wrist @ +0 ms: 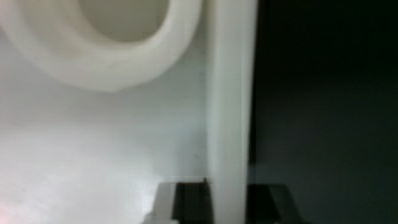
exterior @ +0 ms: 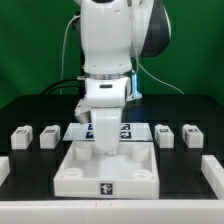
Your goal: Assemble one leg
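Observation:
The large white tray (exterior: 75, 172) lies at the middle front of the black table. My gripper (exterior: 105, 140) reaches down onto its back wall. In the wrist view the gripper (wrist: 228, 192) straddles the tray's upright wall (wrist: 231, 90); the dark fingertips (wrist: 192, 203) press against both sides, so it is shut on the wall. A round corner hole (wrist: 107, 25) of the tray shows beside it. Several small white legs with marker tags stand in a row: two at the exterior view's left (exterior: 20, 135) (exterior: 48, 135) and two at its right (exterior: 165, 133) (exterior: 191, 133).
The marker board (exterior: 140, 131) lies flat behind the tray, partly hidden by the arm. White bars lie at the table's front left (exterior: 4, 168) and front right (exterior: 212, 172). A green wall stands behind.

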{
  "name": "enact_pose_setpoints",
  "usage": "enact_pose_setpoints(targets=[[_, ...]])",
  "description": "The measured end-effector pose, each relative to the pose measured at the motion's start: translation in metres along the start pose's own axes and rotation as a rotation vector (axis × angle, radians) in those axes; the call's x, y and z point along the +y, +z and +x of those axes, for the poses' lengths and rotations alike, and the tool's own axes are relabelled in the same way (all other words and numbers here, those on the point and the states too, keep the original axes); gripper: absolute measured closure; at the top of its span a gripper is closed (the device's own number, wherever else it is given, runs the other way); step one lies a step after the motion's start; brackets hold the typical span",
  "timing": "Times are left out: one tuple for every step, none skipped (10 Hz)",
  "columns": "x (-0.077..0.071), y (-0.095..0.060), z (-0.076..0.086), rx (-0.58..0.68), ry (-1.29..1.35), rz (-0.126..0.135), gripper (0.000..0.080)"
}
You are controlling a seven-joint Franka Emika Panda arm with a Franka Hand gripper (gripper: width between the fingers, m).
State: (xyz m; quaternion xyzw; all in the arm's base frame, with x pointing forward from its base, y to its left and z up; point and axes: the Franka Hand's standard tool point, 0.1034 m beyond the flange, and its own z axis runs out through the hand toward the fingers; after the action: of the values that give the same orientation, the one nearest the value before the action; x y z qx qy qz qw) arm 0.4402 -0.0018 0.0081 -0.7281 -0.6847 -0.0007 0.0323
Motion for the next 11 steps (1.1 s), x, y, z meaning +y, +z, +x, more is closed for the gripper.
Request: enact_pose_setpoints(targets=[[0.009,0.0,0.017,0.013,-0.024,-0.009,0.0737],[0.02,0.0,0.029,0.024,-0.037,-0.016,0.0738],[0.029,0.001,0.042,0.036,-0.034,-0.024,0.0738],[0.035,0.001,0.058,0.047,-0.006,-0.03,0.0739],[0.039,0.001,0.068,0.054,0.009,-0.034,0.0739],[0.041,0.002,0.072,0.055,0.015,-0.035,0.0739],[0.04,0.002,0.071,0.055,0.016,-0.035,0.0739],[0.041,0.002,0.07,0.055,0.012,-0.035,0.0739],[0.041,0.002,0.068,0.056,0.0,-0.038,0.0739],[0.042,0.002,0.067,0.056,-0.007,-0.039,0.0739],[0.042,0.002,0.067,0.056,-0.003,-0.039,0.0739]])
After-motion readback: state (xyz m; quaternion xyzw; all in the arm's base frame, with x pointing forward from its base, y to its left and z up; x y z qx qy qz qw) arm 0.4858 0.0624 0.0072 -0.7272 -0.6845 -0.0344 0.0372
